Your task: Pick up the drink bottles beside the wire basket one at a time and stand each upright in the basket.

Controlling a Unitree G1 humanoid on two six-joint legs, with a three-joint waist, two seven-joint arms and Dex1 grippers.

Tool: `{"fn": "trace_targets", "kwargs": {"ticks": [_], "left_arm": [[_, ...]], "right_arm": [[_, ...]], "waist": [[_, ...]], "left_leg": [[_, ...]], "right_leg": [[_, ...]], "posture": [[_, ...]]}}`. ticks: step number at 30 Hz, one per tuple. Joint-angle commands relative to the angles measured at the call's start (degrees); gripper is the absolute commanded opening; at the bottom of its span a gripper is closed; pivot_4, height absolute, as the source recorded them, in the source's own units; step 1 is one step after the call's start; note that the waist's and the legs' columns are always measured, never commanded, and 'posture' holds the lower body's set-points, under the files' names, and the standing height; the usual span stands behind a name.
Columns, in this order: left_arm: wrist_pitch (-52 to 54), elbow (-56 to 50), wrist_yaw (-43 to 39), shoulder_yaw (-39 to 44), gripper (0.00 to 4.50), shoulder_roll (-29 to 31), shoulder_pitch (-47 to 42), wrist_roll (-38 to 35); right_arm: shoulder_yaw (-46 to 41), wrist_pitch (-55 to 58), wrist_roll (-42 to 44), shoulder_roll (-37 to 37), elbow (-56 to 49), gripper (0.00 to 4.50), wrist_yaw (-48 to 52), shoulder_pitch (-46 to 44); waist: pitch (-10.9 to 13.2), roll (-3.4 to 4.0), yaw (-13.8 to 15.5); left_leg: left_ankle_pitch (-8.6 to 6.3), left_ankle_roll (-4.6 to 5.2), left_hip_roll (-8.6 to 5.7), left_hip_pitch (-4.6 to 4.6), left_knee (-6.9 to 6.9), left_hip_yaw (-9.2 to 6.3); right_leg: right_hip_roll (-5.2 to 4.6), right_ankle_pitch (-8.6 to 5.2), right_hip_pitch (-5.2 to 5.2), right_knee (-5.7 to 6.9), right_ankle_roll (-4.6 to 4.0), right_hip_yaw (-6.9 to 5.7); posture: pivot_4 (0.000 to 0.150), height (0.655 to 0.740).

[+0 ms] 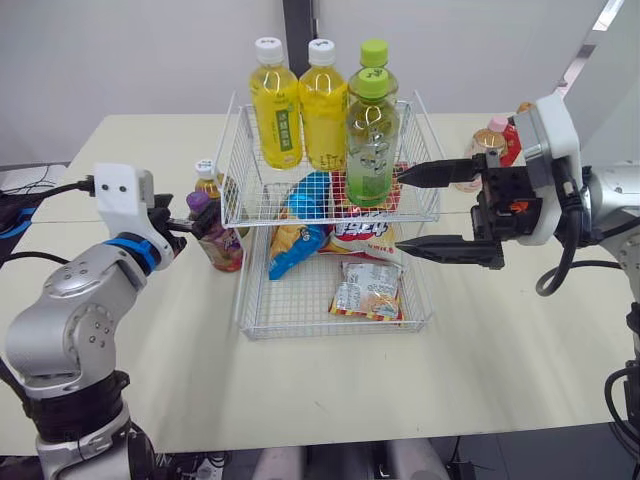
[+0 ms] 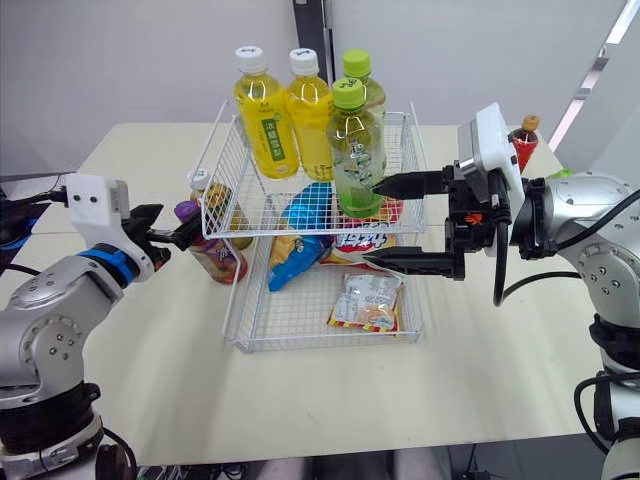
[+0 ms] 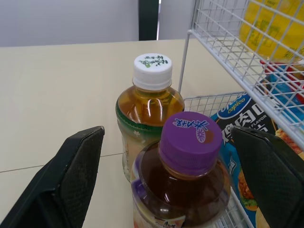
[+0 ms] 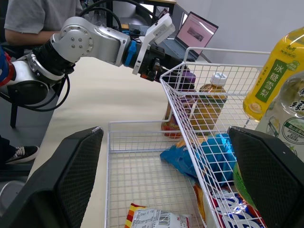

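Observation:
A two-tier wire basket [image 1: 245, 205] stands mid-table. Its upper tier holds two yellow bottles [image 1: 276, 110] and two green ones [image 1: 371, 140], all upright. Left of the basket stand a purple-capped bottle [image 3: 189, 142] and a white-capped tea bottle [image 3: 151, 90]. My left gripper [image 1: 190, 226] is open, its fingers [image 3: 76, 166] on either side of the purple-capped bottle, not touching it. My right gripper [image 1: 420, 210] is open at the basket's right side, its upper fingertip close to the front green bottle, holding nothing.
Snack packs [image 1: 368, 288] lie in the basket's lower tier. Two more bottles [image 1: 490, 140] stand right of the basket, behind my right gripper. A person [image 4: 38, 16] and a laptop [image 4: 195, 31] are past the table's left end.

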Motion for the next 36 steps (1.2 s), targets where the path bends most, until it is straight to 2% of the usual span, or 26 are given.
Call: {"fn": "trace_targets", "kwargs": {"ticks": [1, 2, 5, 13, 20, 24, 29, 33, 36], "left_arm": [[-2.27, 0.35, 0.51, -1.49, 4.44, 0.21, -1.83, 0.9], [-2.6, 0.72, 0.38, -1.89, 4.44, 0.17, -2.13, 0.91], [-3.51, 2.02, 0.3, -2.82, 3.83, 0.32, -3.14, 1.29], [-4.27, 5.79, -0.25, -5.12, 1.42, 0.6, -3.98, 2.2], [-4.98, 3.83, -2.26, -3.3, 1.38, 1.92, -2.47, 0.85], [-4.17, 0.21, -6.35, 0.85, 1.38, 5.51, -0.57, -2.92], [1.62, -0.4, -13.56, 8.72, 1.38, 15.27, -2.11, -11.51], [3.21, 7.94, -21.47, 12.38, 1.38, 28.06, -8.33, -15.44], [3.29, 17.27, -25.69, 9.55, 1.38, 35.73, -17.9, -17.18]], "right_arm": [[-1.51, 0.24, 0.46, -0.28, -1.27, 4.5, -0.64, -1.52], [-1.49, 0.33, 0.46, -0.25, -1.24, 4.5, -0.68, -1.61], [-1.45, 0.55, 0.46, -0.23, -1.14, 4.5, -0.77, -1.77], [-1.55, 0.65, 0.39, -0.31, -0.96, 4.5, -0.72, -1.78], [-2.42, 0.84, 0.84, -0.96, -1.32, 4.5, -0.68, -1.3], [-2.78, 0.99, 1.09, -1.06, -1.5, 4.5, -0.8, -1.02], [-3.23, 1.66, 1.58, -1.15, -1.35, 4.5, -0.89, -1.43], [-3.36, 2.5, 2.2, -0.99, -1.15, 4.5, -1.3, -2.25], [-3.29, 2.64, 2.09, -0.99, -0.93, 4.5, -1.43, -2.49]], "waist": [[0.0, 0.0, 0.02], [0.0, 0.0, 0.03], [0.0, 0.0, 0.04], [0.0, 0.0, -0.03], [0.0, 0.0, -0.03], [0.0, 0.0, -0.27], [0.03, -0.01, -0.24], [0.04, -0.01, -0.22], [0.05, 0.0, -0.17]], "left_leg": [[0.0, 0.0, 0.0, 0.0, 0.0, -0.01], [0.0, 0.0, 0.0, 0.0, 0.0, 0.0], [0.0, 0.0, 0.0, 0.0, 0.0, 0.0], [0.0, 0.0, 0.0, 0.0, -0.01, 0.0], [0.0, 0.0, 0.0, 0.0, -0.01, -0.01], [0.0, 0.0, 0.03, 0.0, -0.03, 0.0], [0.0, 0.0, 0.09, -0.04, -0.04, -0.05], [0.0, 0.0, 0.07, -0.06, -0.04, -0.05], [0.0, 0.0, 0.04, -0.06, -0.06, -0.04]], "right_leg": [[0.0, 0.0, 0.0, 0.0, 0.0, -0.01], [0.0, 0.0, 0.0, 0.0, 0.0, -0.01], [0.0, 0.0, 0.0, -0.01, 0.0, -0.01], [0.0, 0.0, 0.0, -0.01, 0.0, -0.01], [0.0, 0.0, 0.0, -0.01, 0.0, -0.01], [0.01, 0.0, -0.02, -0.03, 0.0, -0.01], [0.07, 0.0, -0.05, -0.05, -0.01, -0.05], [0.08, -0.01, -0.05, -0.08, -0.01, -0.07], [0.08, -0.01, -0.04, -0.12, 0.0, -0.09]], "posture": [[0.15, 0.74], [0.15, 0.74], [0.15, 0.74], [0.15, 0.74], [0.15, 0.74], [0.15, 0.74], [0.15, 0.74], [0.15, 0.74], [0.15, 0.74]]}}
